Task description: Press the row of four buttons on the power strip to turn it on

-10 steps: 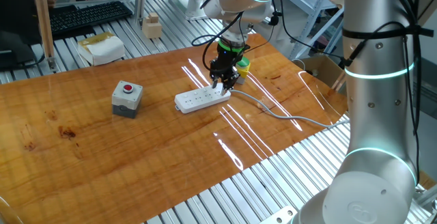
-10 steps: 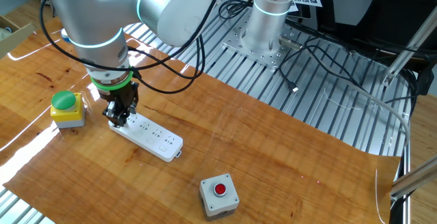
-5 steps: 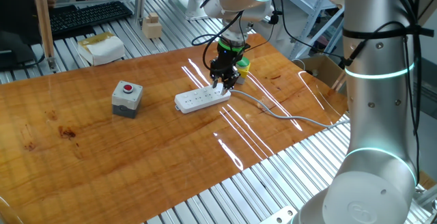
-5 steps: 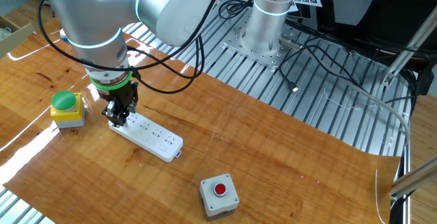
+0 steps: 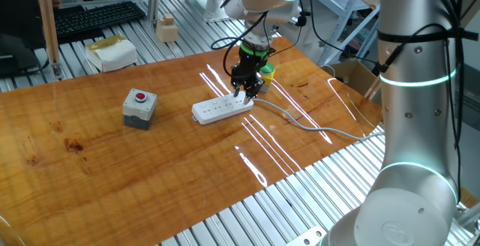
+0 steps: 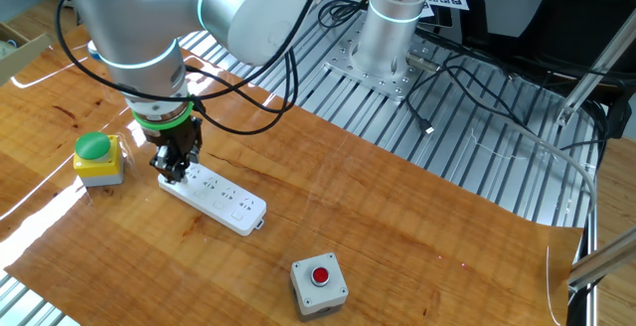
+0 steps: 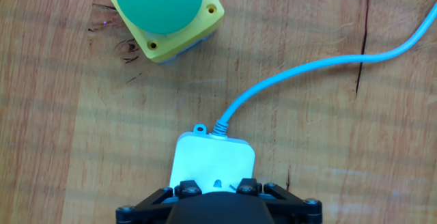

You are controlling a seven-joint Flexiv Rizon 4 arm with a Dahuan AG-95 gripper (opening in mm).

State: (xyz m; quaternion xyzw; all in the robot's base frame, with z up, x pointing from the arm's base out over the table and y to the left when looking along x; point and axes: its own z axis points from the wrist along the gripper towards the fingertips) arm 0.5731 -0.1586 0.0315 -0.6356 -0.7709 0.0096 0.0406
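The white power strip (image 5: 222, 109) lies flat on the wooden table, and its grey cable (image 5: 300, 120) leaves from its right end. My gripper (image 5: 245, 90) points straight down on that cable end of the strip (image 6: 224, 199), with the fingers partly open and nothing held. From the other side the gripper (image 6: 175, 174) covers the strip's left end. In the hand view the gripper's dark body (image 7: 217, 193) fills the bottom edge above the strip's end (image 7: 213, 157). Its fingertips are hidden there. The four buttons are small, and not all of them can be made out one by one.
A yellow box with a green button (image 6: 96, 157) stands close beside the gripper, just past the strip's cable end (image 7: 162, 12). A grey box with a red button (image 5: 139, 107) sits left of the strip. The cable (image 7: 307, 67) curves away over the table.
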